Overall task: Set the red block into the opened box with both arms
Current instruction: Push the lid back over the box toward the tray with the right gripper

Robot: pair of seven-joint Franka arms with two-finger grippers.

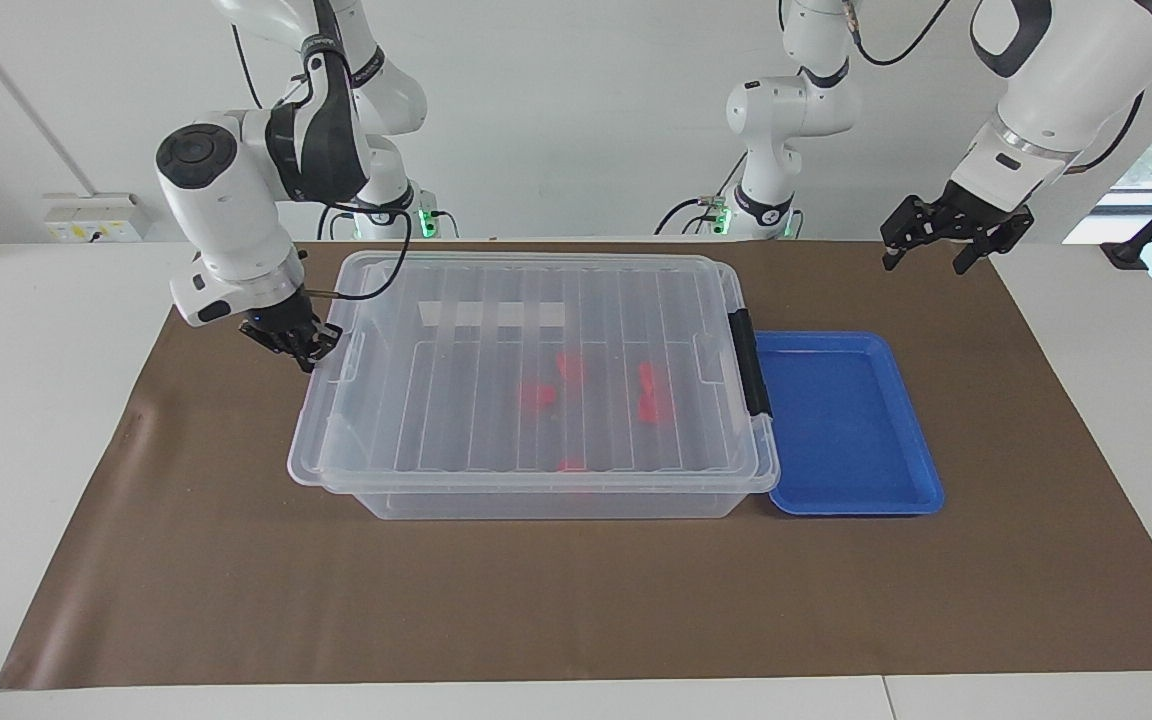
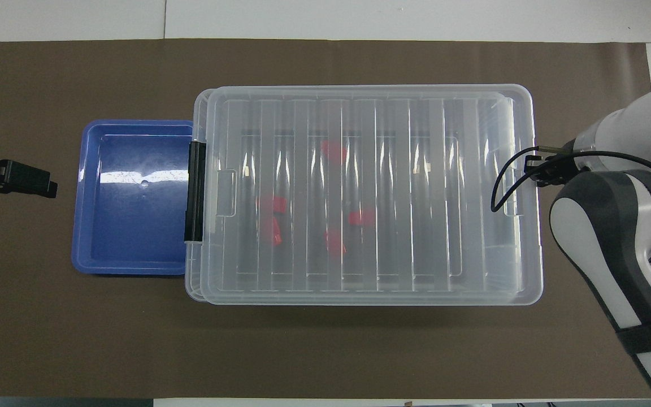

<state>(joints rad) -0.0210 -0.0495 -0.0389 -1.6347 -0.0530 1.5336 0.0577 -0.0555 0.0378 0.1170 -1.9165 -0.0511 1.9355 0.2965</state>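
You'll find the red block (image 2: 272, 232) (image 1: 648, 375) inside the box (image 2: 534, 294) (image 1: 536, 505), under the ribbed clear lid (image 2: 370, 96) (image 1: 496, 262), toward the end with the black latch (image 2: 196, 192) (image 1: 751, 365). Its long axis seems to run nearer-to-farther from the robots, but the ribs smear its outline, so you cannot tell which end is the narrow one. Other red pieces (image 2: 334, 151) lie around it, just as blurred.

The box's long axis runs from one arm's end of the desk (image 1: 536, 600) to the other. The latch end touches the blue tray (image 2: 133, 268) (image 1: 856, 505).

The right claw (image 1: 294, 345) is pressed together at the lid's tab on the right arm's end. From overhead the arm's cable crosses it, and you cannot tell whether it pinches the tab. The left claw (image 1: 936, 245) (image 2: 12, 178) waits, spread and holding nothing, over the brown mat near the left arm's end. The overhead view cuts it off at the frame's edge.
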